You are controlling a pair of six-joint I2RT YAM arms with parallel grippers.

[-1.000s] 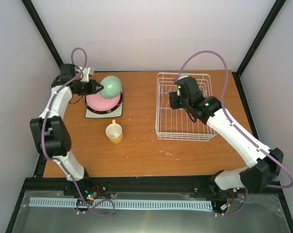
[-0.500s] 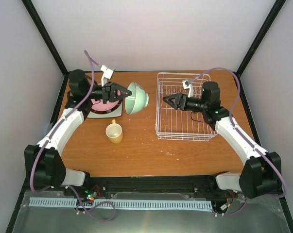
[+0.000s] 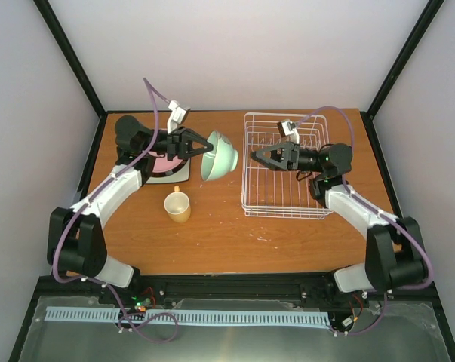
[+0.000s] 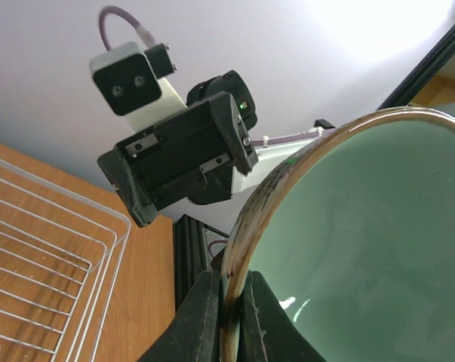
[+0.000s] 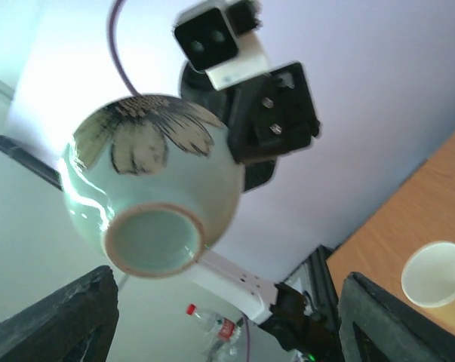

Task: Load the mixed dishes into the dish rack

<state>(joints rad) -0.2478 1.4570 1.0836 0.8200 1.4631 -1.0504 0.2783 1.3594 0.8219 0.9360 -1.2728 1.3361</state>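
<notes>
My left gripper (image 3: 205,148) is shut on the rim of the mint-green bowl (image 3: 220,156), which hangs tilted on its side in the air between the plate stack and the dish rack (image 3: 281,193). The left wrist view shows both fingers (image 4: 201,320) pinching the bowl's rim (image 4: 246,226). My right gripper (image 3: 254,154) is open above the rack's left part and points at the bowl. The right wrist view shows the bowl's foot (image 5: 153,240) ahead of that gripper, apart from it. The pale yellow mug (image 3: 177,205) stands on the table. A pink plate (image 3: 161,162) tops the stack on a white square plate (image 3: 153,179).
The white wire rack holds no dishes that I can see. The left arm partly hides the plate stack. Wooden table lies between the mug and the rack (image 4: 38,249). Black frame posts stand at the back corners.
The left gripper has lifted the bowl off the plate stack and carried it right, toward the rack. The right gripper has turned to face left and opened wider.
</notes>
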